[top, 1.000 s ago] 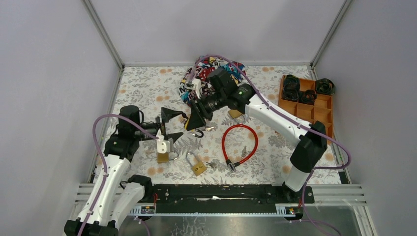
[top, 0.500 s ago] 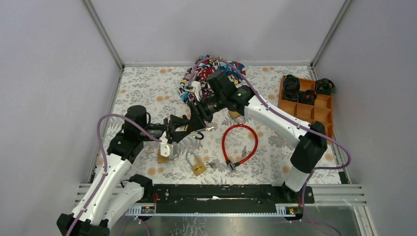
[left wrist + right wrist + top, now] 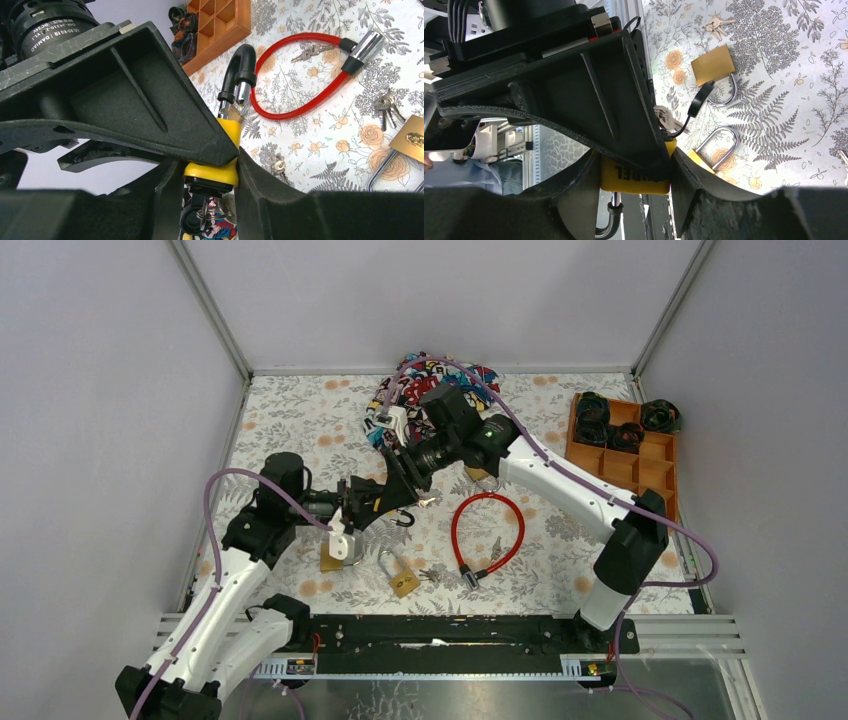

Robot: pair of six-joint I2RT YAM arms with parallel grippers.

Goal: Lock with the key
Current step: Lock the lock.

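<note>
2 claws meet above the middle of the table (image 3: 300, 410), and you have both closed on the same yellow padlock (image 3: 229, 131). Your left claw (image 3: 210, 172) presses its pads against the sides of the yellow body. Your right claw (image 3: 634, 170) clamps that body from the opposite direction, so the lock hangs between them, off the floral surface.

The black-sleeved shackle (image 3: 240, 62) curves out of the body, and its chrome-tipped end appears to stand just above it. A black-headed key (image 3: 194, 217) sits at the body's underside with a small bunch beside it; you cannot tell how far in it is.

On the table, 2 brass padlocks lie near the claws, toward the arm bases. A red cable lock (image 3: 487, 530) lies just to their right, and a wooden tray (image 3: 650, 455) stands well apart at the right edge.
</note>
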